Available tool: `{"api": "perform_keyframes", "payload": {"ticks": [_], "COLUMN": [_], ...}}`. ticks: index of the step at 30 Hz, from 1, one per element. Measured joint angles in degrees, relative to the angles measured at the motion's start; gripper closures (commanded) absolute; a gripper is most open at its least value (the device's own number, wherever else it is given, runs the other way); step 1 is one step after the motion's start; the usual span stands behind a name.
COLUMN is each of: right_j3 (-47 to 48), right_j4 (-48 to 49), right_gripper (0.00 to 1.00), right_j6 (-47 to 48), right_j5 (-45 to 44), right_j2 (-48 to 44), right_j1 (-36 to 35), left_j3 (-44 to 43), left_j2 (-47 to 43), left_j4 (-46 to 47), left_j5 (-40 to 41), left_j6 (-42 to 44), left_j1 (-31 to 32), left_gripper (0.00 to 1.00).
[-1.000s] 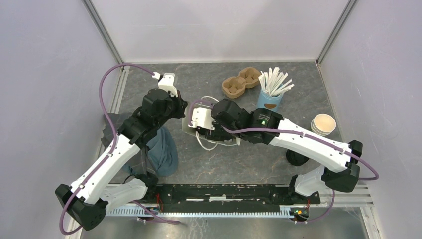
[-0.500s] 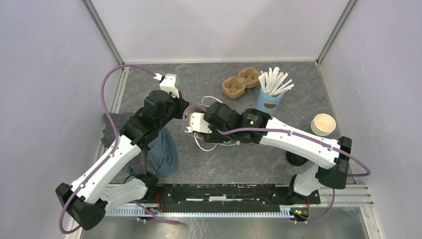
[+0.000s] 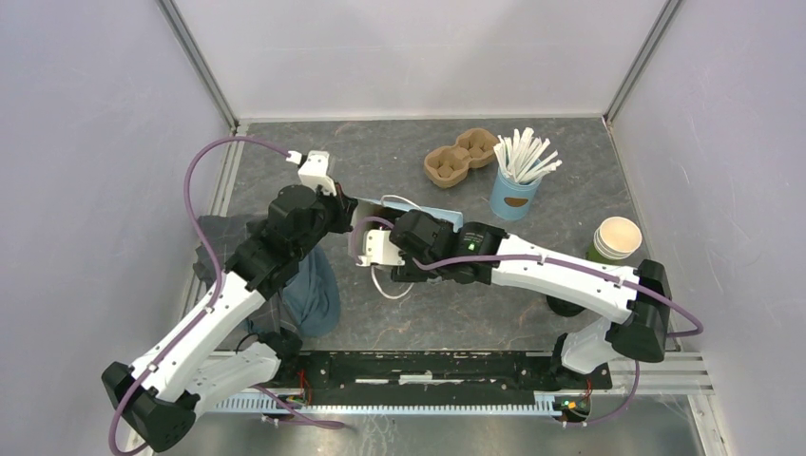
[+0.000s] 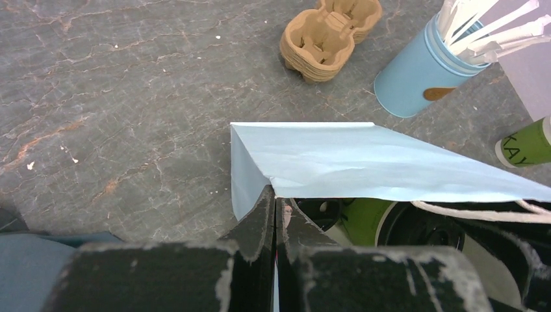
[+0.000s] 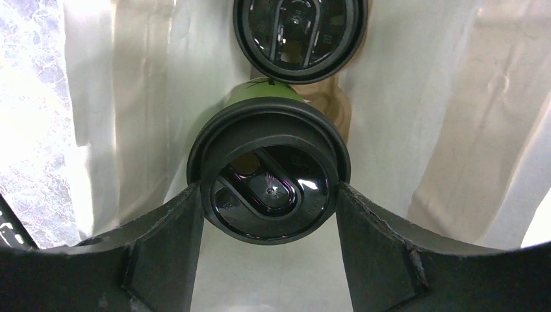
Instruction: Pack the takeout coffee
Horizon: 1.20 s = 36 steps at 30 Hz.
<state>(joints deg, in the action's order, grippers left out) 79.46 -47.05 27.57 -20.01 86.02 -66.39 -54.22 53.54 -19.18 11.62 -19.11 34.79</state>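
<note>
Left claw [image 3: 348,211] and right claw [image 3: 392,258] meet at the light-blue paper bag [image 3: 423,206]. Left wrist: left claw, pressed together, pinches the bag's rim. Right wrist: inside the bag, right claw clasps the small dark-green paper cup [image 5: 266,97] by its round black plastic lid [image 5: 268,175]. The cup looks light and crushable, so that stiff rim seems the safest hold.

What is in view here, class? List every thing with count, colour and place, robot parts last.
Paper bag: one, light blue, table middle.
Takeout coffee: one, green, black lid, inside bag.
Second lid: one, black, beyond it in bag.
Cup carriers: one stack, brown, far side.
Stick cup: one, light blue, white sticks, beside carriers.
Open cups: one stack, green, right side.
Cloth: one, dark blue, left side.
Table: one, grey marbled.
Left gripper: one, black, shut on bag rim.
Right gripper: one, black, gripping coffee lid.
</note>
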Motion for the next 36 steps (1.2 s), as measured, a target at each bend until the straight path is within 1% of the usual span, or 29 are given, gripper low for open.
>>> {"api": "perform_keyframes", "payload": {"ticks": [4,16,19,21,26,36], "right_j3": [-0.2,-0.6,-2.4,-5.5,-9.9,-12.0], "right_j4": [0.7,1.8,4.2,7.1,10.9,15.8], "right_gripper": [0.77,0.77,0.78,0.78,0.79,0.79], "right_j6": [0.0,1.3,1.9,2.7,4.9,6.8], "right_j5": [-0.6,-3.6,-3.7,-3.6,-3.0,-3.8], "right_j2": [-0.9,-2.8,-2.9,-2.9,-3.1,-4.3], "right_j1": [0.3,2.5,3.1,3.4,4.1,6.1], "left_j3": [2.1,2.8,3.0,3.3,4.2,5.5], "left_j2": [-2.3,-2.6,-3.0,-3.4,-4.9,-6.4], "left_j4": [0.7,1.7,1.7,1.7,1.5,1.1], "left_j5": [-0.2,-2.5,-3.3,-4.1,-5.9,-9.3], "left_j6": [0.0,0.0,0.0,0.0,0.0,0.0], "left_j1": [0.1,0.1,0.1,0.1,0.1,0.1], "left_gripper": [0.98,0.98,0.98,0.98,0.98,0.98]}}
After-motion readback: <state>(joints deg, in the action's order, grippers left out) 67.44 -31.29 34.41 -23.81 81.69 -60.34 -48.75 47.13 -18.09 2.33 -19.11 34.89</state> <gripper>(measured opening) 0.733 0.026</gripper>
